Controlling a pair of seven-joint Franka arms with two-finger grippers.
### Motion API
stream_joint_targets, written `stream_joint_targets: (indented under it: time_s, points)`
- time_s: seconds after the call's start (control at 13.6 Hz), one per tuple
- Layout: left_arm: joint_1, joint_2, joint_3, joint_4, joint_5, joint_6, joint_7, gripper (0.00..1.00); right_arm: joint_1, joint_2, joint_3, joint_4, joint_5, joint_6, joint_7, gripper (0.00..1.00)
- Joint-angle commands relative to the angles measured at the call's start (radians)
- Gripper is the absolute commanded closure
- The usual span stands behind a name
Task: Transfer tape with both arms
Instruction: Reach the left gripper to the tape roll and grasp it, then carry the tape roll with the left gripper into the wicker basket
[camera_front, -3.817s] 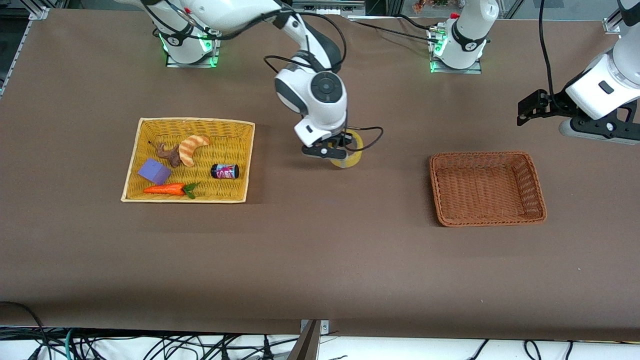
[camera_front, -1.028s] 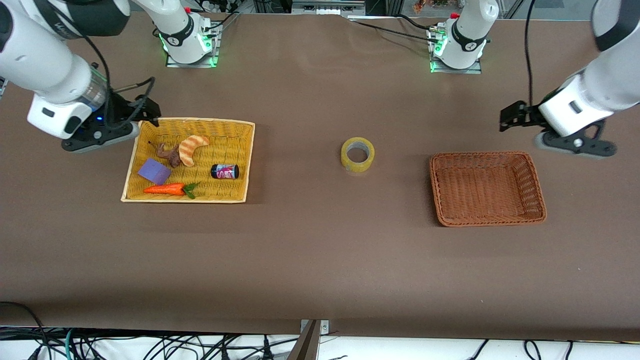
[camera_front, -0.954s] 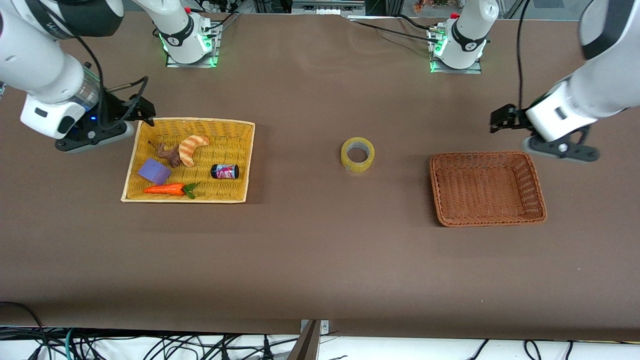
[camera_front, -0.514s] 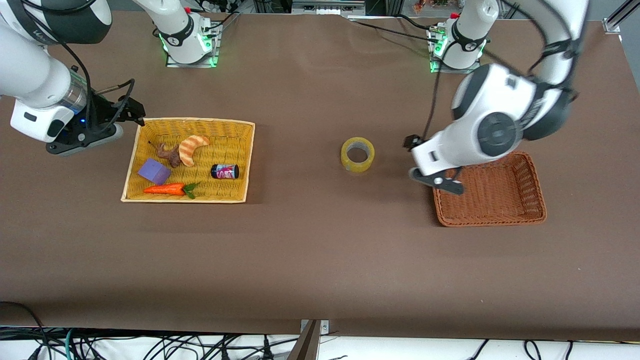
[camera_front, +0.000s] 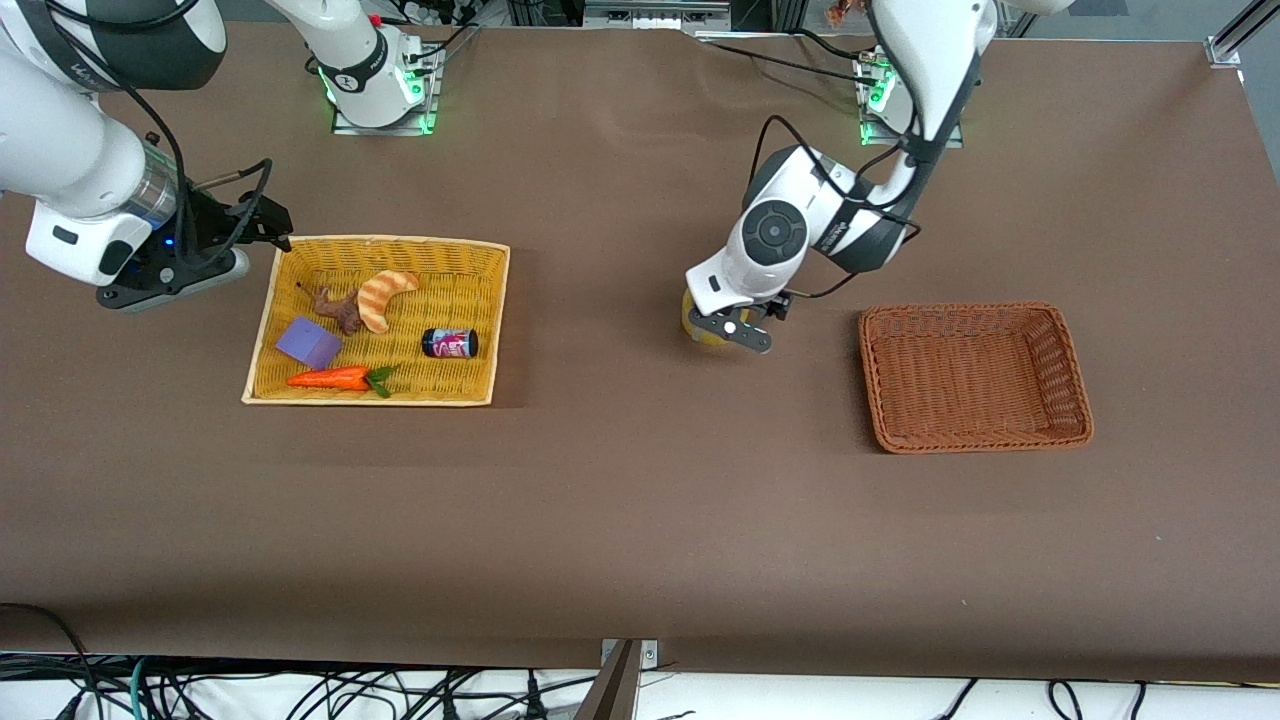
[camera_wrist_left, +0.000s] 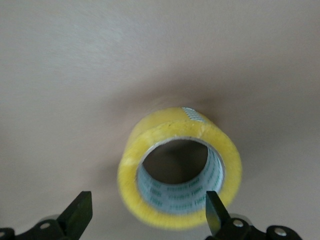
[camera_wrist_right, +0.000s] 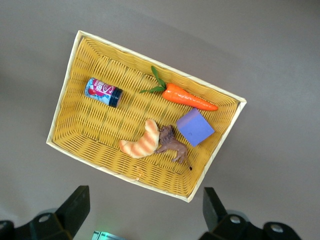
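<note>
The tape (camera_front: 690, 322), a yellowish roll lying flat mid-table, is mostly covered by the left arm's hand. My left gripper (camera_front: 728, 322) hangs open just over it, pointing down. In the left wrist view the tape (camera_wrist_left: 150, 135) shows its grey-white core. The left gripper (camera_wrist_left: 146, 217) has one finger beside the roll and the other over its wall, and grips nothing. My right gripper (camera_front: 272, 225) waits open and empty at the yellow basket's corner toward the right arm's end. In the right wrist view that gripper (camera_wrist_right: 145, 210) is open, with the yellow basket just beyond its fingers.
The yellow basket (camera_front: 390, 240) holds a croissant toy (camera_front: 385, 295), a dark can (camera_front: 450, 343), a carrot (camera_front: 335, 378), a purple block (camera_front: 308, 342) and a brown animal toy (camera_front: 335, 305). An empty brown basket (camera_front: 965, 310) sits toward the left arm's end.
The left arm has swung from the brown basket's edge to over the tape and come down, covering most of it. The right arm has moved from the tape to beside the yellow basket.
</note>
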Motion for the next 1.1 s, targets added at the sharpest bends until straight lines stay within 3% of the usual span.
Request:
stream_joint_targets:
  time_s: [0.0, 0.15, 0.22, 0.29, 0.37, 0.44, 0.51, 0.73, 1.03]
  points:
    - [0.004, 0.028, 0.015, -0.024, 0.007, 0.081, 0.005, 0.00, -0.011, -0.033, 0.006, -0.029, 0.015, 0.000, -0.022, 0.00]
    - [0.004, 0.051, 0.015, -0.019, 0.073, 0.113, 0.005, 0.10, -0.011, -0.031, 0.006, -0.029, 0.015, -0.002, -0.022, 0.00]
    - [0.004, 0.062, 0.015, -0.019, 0.078, 0.130, 0.005, 0.23, -0.011, -0.031, 0.006, -0.029, 0.015, -0.002, -0.022, 0.00]
    - [0.004, 0.065, 0.015, -0.019, 0.078, 0.132, 0.005, 0.56, -0.011, -0.031, 0.006, -0.029, 0.015, 0.000, -0.022, 0.00]
    - [0.002, 0.063, 0.015, -0.019, 0.078, 0.130, 0.005, 0.82, -0.011, -0.033, 0.006, -0.029, 0.015, -0.002, -0.022, 0.00]
    - [0.004, 0.059, 0.015, -0.018, 0.078, 0.129, 0.008, 0.96, -0.011, -0.033, 0.006, -0.029, 0.015, -0.002, -0.022, 0.00]
    - [0.005, 0.054, 0.015, -0.015, 0.079, 0.118, 0.017, 1.00, -0.011, -0.033, 0.006, -0.029, 0.015, -0.002, -0.022, 0.00]
    - [0.014, 0.020, 0.019, 0.004, 0.092, 0.034, 0.017, 1.00, -0.011, -0.033, 0.008, -0.029, 0.017, -0.003, -0.022, 0.00]
    - [0.095, -0.044, 0.024, 0.161, 0.196, -0.329, 0.058, 1.00, -0.011, -0.033, 0.008, -0.029, 0.015, -0.005, -0.019, 0.00]
